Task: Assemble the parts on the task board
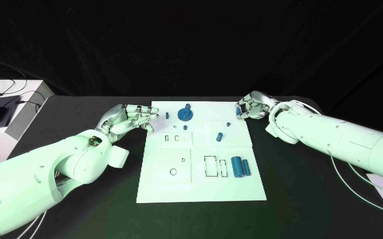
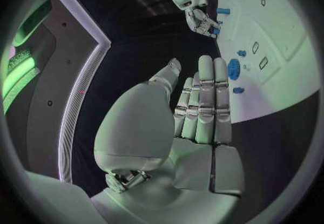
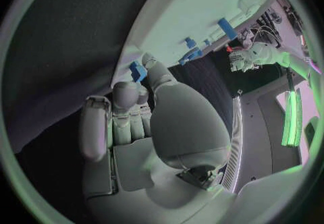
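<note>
Currently: pick-up step. Right hand (image 1: 253, 107), upper right of centre at task board (image 1: 200, 189) top corner, fingers curled, pinching small blue part (image 3: 137, 70); next: carry to its slot, seat it. Left hand (image 1: 128, 119), left of board, fingers apart, holds nothing. Gear-like blue part (image 1: 186, 112) near board's top.

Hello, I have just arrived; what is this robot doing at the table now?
It is assembling small blue parts on the white task board. The right hand is at the board's far right corner and pinches a small blue part in its fingertips. The left hand hovers at the board's left edge, fingers apart, holding nothing. A blue gear and several blue cylinders lie on the board.
</note>
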